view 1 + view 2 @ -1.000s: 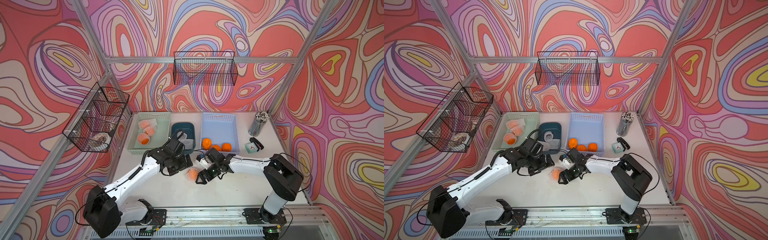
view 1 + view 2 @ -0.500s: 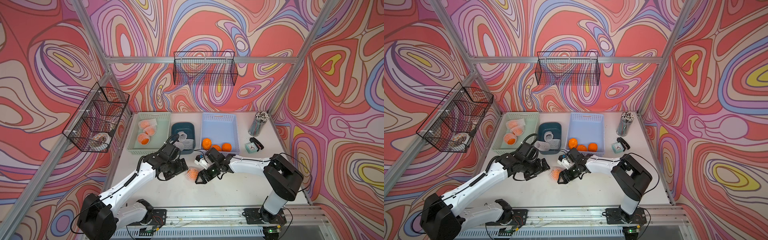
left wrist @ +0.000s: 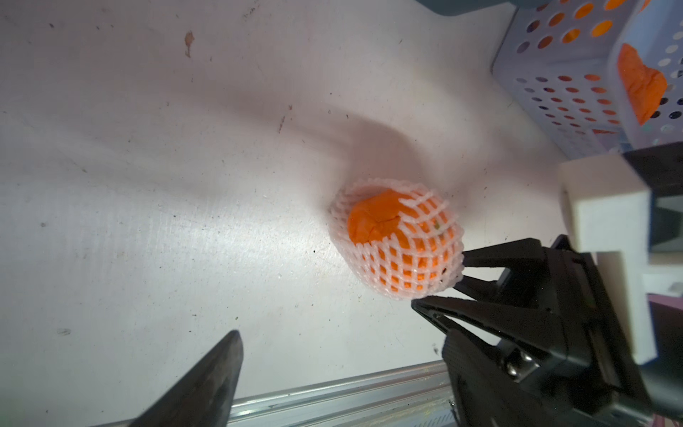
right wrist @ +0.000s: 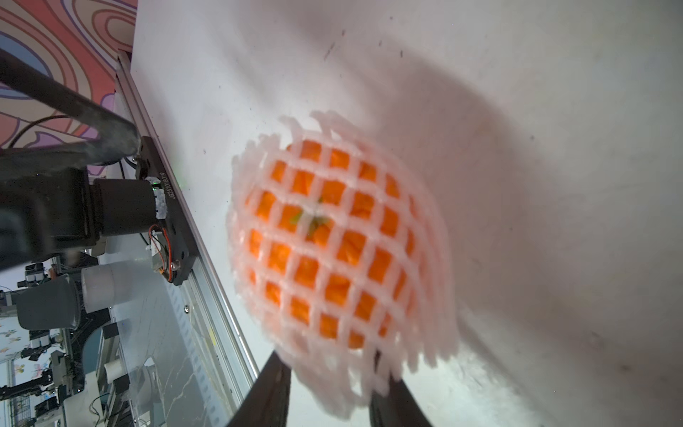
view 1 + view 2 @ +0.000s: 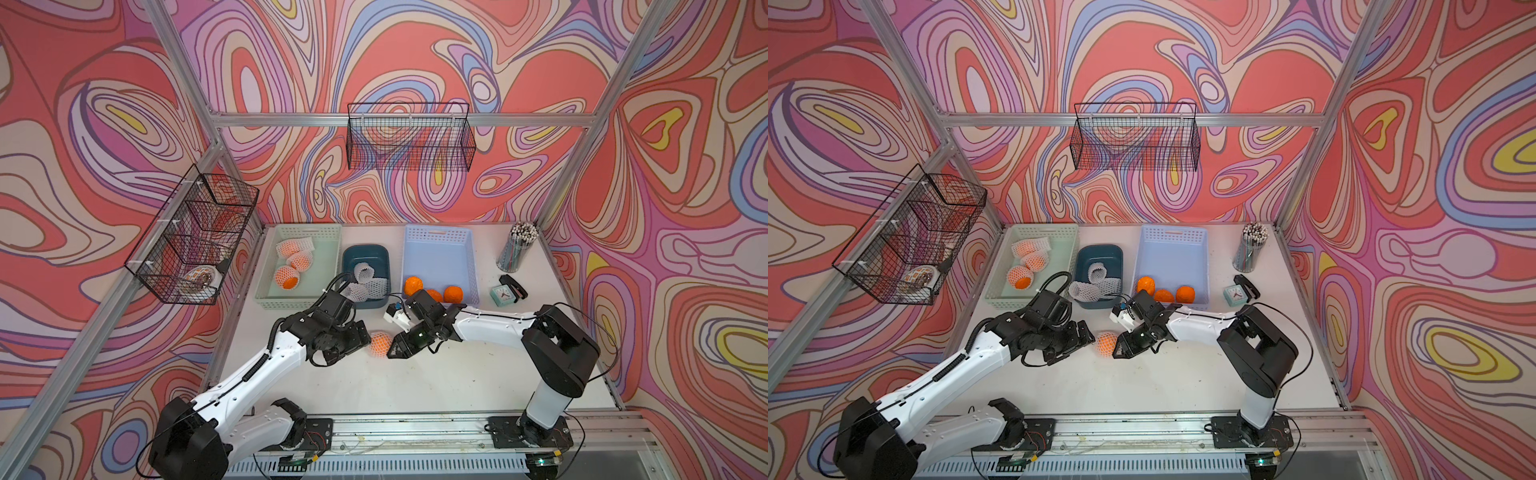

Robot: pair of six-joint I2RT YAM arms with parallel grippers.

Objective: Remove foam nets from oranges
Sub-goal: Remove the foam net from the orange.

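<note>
Walls [image 5: 374, 62]: swirl print in red, pink, purple and blue on three sides. Aluminium frame [image 5: 399, 119] at the corners and along the back. Black wire baskets: back basket [image 5: 409, 137] on the rear wall, side basket [image 5: 195, 232] on a side wall. White table [image 5: 415, 382], scuffed, with a rail [image 5: 395, 432] along its front edge. Past that edge, blurred, is what looks like lab clutter [image 4: 37, 351].

Not much to read here tbh. The only legible thing is a white printed code on the black mount plate [image 4: 176, 218] at the left arm's base, on the near edge of the table by the rail. It looks like "JG251018019", but I'm not sure of the first two characters. The little clock [image 5: 500, 295] on the right has dial marks, way too small to read. Nothing else has readable writing.
</note>
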